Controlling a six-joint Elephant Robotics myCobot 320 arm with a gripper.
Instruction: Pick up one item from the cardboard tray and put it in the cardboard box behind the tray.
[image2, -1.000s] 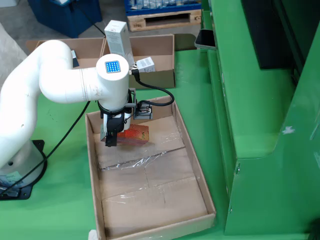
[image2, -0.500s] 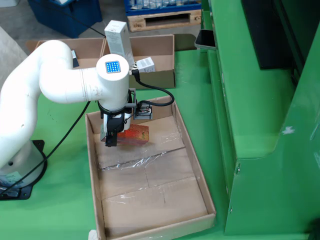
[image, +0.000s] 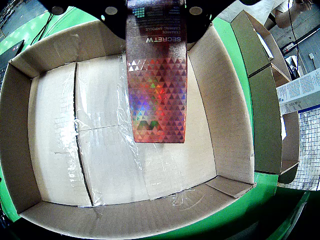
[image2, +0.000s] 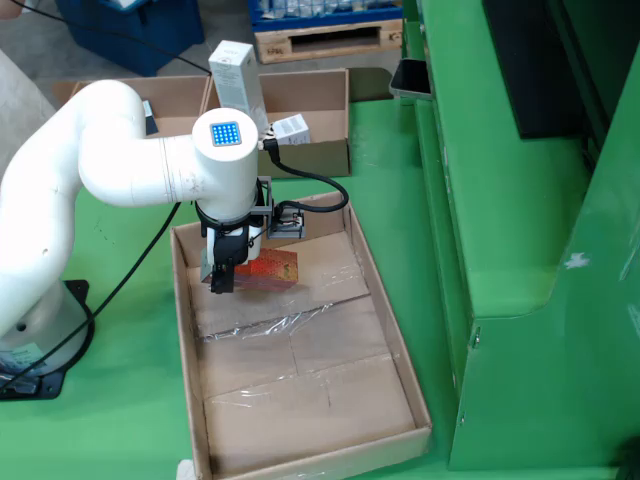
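One item, a holographic red carton (image: 157, 95) printed SECRETW, sat at the end effector (image2: 228, 268) in both views, so the pick looked to be the step in hand, with the carry not yet begun. In the fixed view the carton (image2: 270, 268) lay in the upper part of the tray (image2: 395, 345), low over its taped cardboard floor. Whether it rested on that floor or hung just clear could not be told from either picture.

The wrist view showed the carton running down from the top centre of the frame, its upper end disappearing under the dark body of the end effector (image: 155, 12). The fingers themselves were cut off at the top edge, so I cannot tell whether they were clamped on the carton or merely standing beside it.

The next move, as I judge it, called for a straight lift high enough to clear the tray's far wall, then a carry toward the upper part of the fixed view, where the box (image2: 310, 115) stood (already holding a small white pack (image2: 290, 128), partly hidden by the arm (image2: 120, 160)).

A tall white carton (image2: 236, 82) rose behind the arm; its base was hidden. The box's interior was mostly out of sight.
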